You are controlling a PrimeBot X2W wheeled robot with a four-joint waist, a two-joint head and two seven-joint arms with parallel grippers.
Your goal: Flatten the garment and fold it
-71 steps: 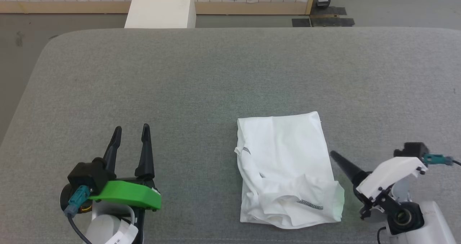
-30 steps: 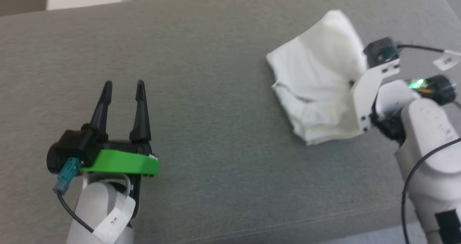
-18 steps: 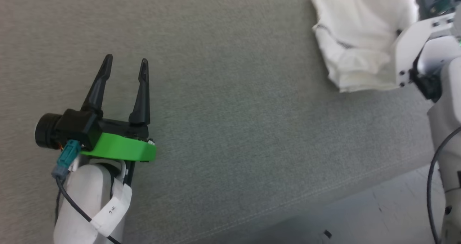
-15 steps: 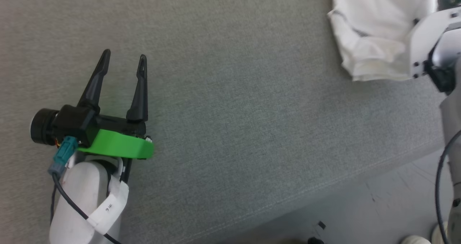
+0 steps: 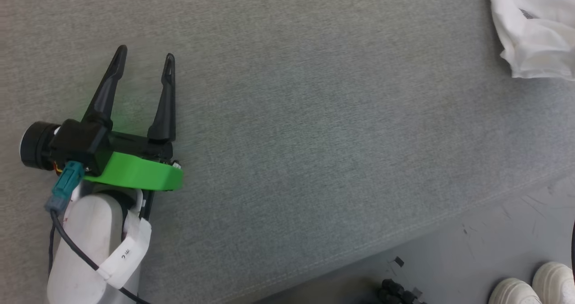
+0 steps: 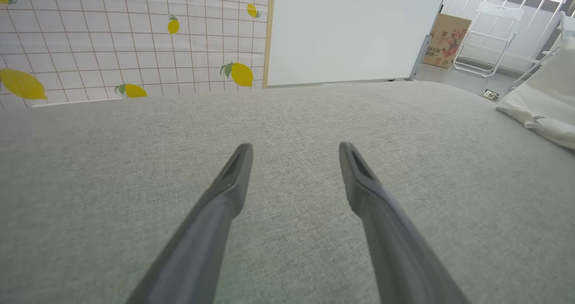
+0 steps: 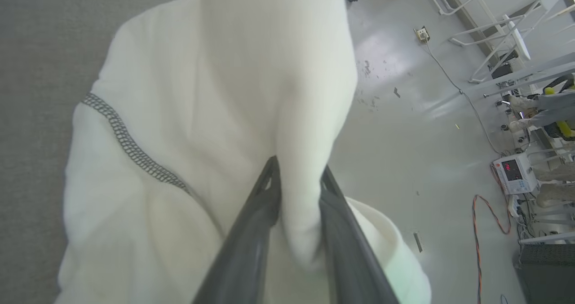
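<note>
The garment (image 5: 534,30), white with grey stitching, lies bunched at the top right corner of the head view, on the grey padded table (image 5: 314,138). In the right wrist view a thick fold of the garment (image 7: 202,93) is pinched between the two dark fingers of my right gripper (image 7: 298,165), which is partly open, and the cloth hangs partly past the table edge over the floor. My left gripper (image 5: 145,52) is held open above the table far to the left, nothing between its fingers (image 6: 295,146). Its wrist view has the garment (image 6: 546,102) at the right edge.
The table's front edge (image 5: 404,241) runs diagonally at the lower right, with grey floor beyond. A person's white shoes (image 5: 516,290) stand there. A lemon-print grid wall (image 6: 134,39) and a white board (image 6: 350,30) lie behind the table. Cables and a device (image 7: 512,174) sit on the floor.
The head camera has swung, shifting the garment toward the top right and the right arm out of that view. The left gripper stays open but has moved.
</note>
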